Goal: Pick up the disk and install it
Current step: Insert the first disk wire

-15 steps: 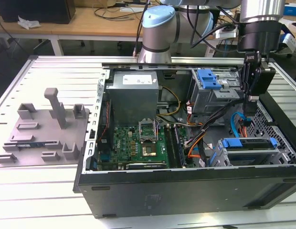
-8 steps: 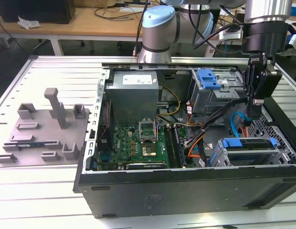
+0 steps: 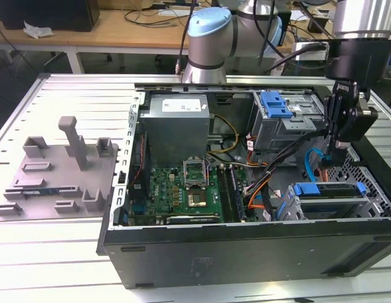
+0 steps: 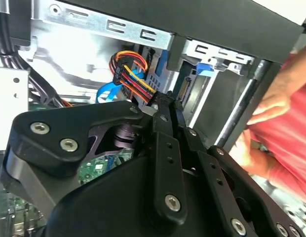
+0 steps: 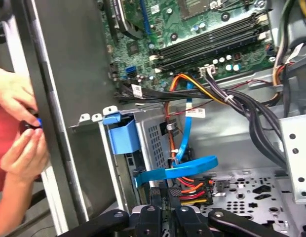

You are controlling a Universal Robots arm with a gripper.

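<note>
The disk (image 3: 326, 194), silver with a blue bracket, lies in the drive cage at the case's front corner, on the exterior view's right. In the first wrist view its blue bracket (image 5: 122, 136) shows at the cage mouth. My gripper (image 3: 339, 156) hangs just above and behind that cage. Its fingertips (image 5: 156, 196) stand close together on the end of a black power connector (image 5: 195, 190) with red, yellow and orange wires. In the second wrist view the same wire bundle (image 4: 135, 79) ends at the gripper (image 4: 167, 101), facing the disk's rear edge (image 4: 185, 91). A blue flat cable (image 5: 177, 173) loops beside it.
The open computer case (image 3: 246, 243) holds a grey power supply (image 3: 176, 123), a green motherboard (image 3: 183, 189) and an upper cage with a blue latch (image 3: 274, 104). A grey fixture (image 3: 57, 170) lies on the table. A person's hands (image 5: 17, 123) hold a small dark object beyond the case's outer wall.
</note>
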